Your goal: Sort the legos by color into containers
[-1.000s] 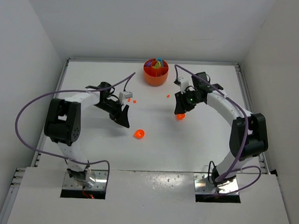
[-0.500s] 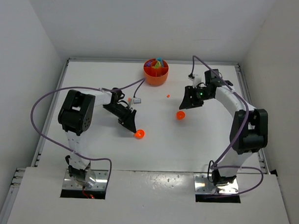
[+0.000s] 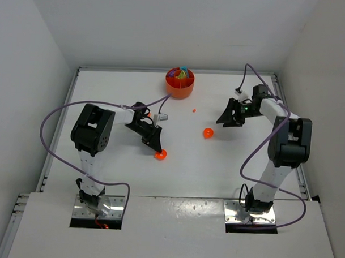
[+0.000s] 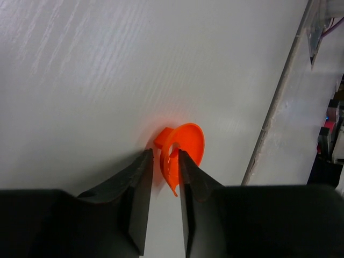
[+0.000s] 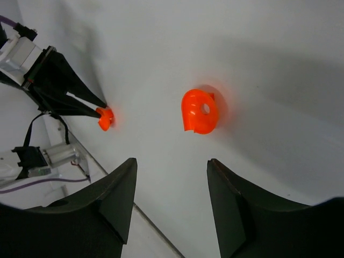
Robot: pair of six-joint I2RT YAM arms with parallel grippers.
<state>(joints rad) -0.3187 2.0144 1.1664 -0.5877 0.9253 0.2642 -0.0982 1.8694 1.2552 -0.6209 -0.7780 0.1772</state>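
Two orange rounded legos lie on the white table. One orange lego (image 3: 160, 154) (image 4: 185, 145) sits at my left gripper's (image 3: 156, 146) (image 4: 165, 156) tips. The jaws straddle its thin upright rim. They are narrowed, with a sliver of gap on the left side. The other orange lego (image 3: 207, 132) (image 5: 200, 112) lies alone, apart from my right gripper (image 3: 222, 121) (image 5: 172, 161), which is open and holds nothing. The containers are the compartments of the round orange dish (image 3: 179, 91) at the back, with purple, green and cyan pieces inside.
A tiny orange bit (image 3: 193, 110) lies between the dish and the right gripper. Purple cables loop from both arms. The table's raised rim (image 4: 279, 97) runs close beyond the left gripper's piece. Walls close in the table on three sides.
My left gripper has slid right and nearer to the orange piece and narrowed around its rim. My right gripper has drawn back to the right, away from the other orange piece, and opened wider.
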